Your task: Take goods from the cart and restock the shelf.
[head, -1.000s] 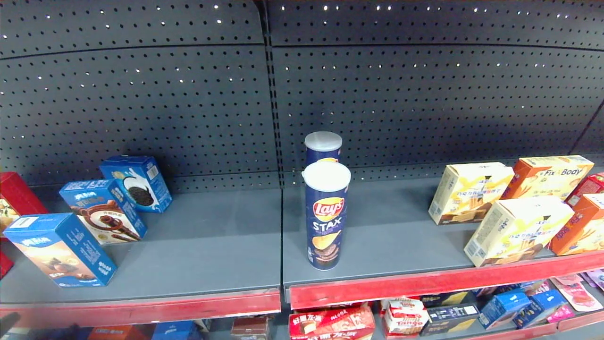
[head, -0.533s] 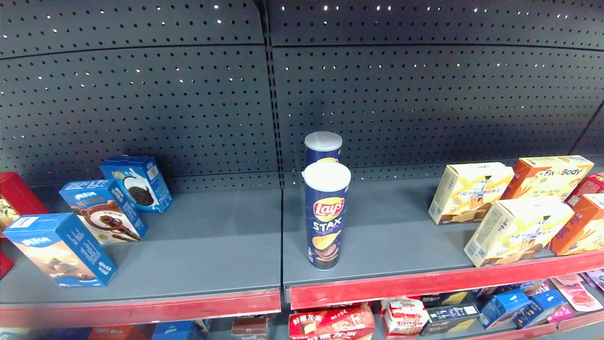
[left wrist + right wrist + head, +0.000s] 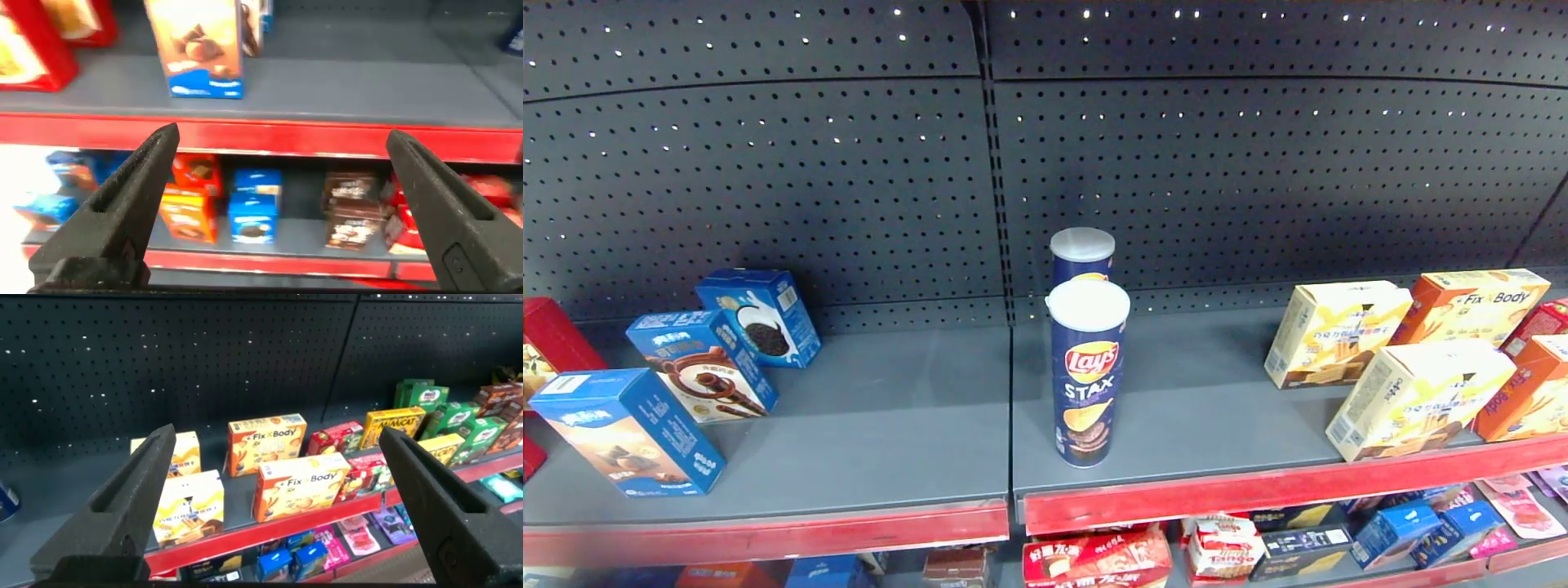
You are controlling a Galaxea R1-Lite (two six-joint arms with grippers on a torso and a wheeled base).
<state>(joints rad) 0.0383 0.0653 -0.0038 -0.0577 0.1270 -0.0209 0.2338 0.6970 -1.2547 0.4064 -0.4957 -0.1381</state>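
Change vs. 1.0 s ago: a dark tip at the head view's lower-left corner has dropped away. The shelf goods have not shifted.

Left gripper (image 3: 282,208): jaws spread wide, nothing between them. Just ahead of it is the red front lip of the grey metal shelf (image 3: 327,82). A blue cardboard biscuit box (image 3: 204,45) stands upright beyond the lip, towards its left finger.

Right gripper (image 3: 278,510): also fully spread and empty. Ahead of it, on the same shelf, stand orange snack boxes (image 3: 315,486) and cream-yellow snack boxes (image 3: 189,510).

Farther out, between the two grippers' fields, two dark blue cylindrical chip canisters (image 3: 1086,376) with pale lids stand upright, one behind the other. Bare shelf lies on either side of them.

Step (judged): between placements, both grippers unloaded. The next move calls for turning from the shelf to the cart, closing on one item, then bringing it back to a bare stretch near matching goods.
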